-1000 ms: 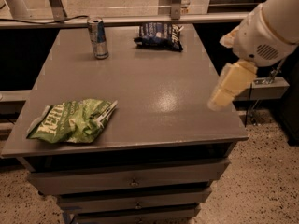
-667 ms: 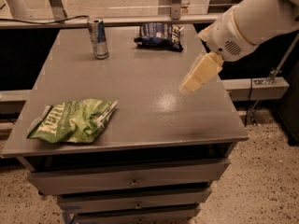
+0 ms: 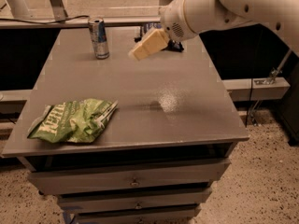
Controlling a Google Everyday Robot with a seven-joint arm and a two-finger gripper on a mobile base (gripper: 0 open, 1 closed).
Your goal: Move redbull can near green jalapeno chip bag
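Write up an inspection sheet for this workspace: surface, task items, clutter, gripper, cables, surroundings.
Surface: grey table top, flat, with a glare spot near the middle.
Job's things: redbull can upright at the far left; green jalapeno chip bag lying crumpled at the near left, well apart from the can.
Clutter: dark blue bag at the far edge, partly hidden by the arm.
Gripper: gripper hovers over the far table, right of the can, holding nothing.
Cables: black cable along the far rail.
Surroundings: drawers below; speckled floor.
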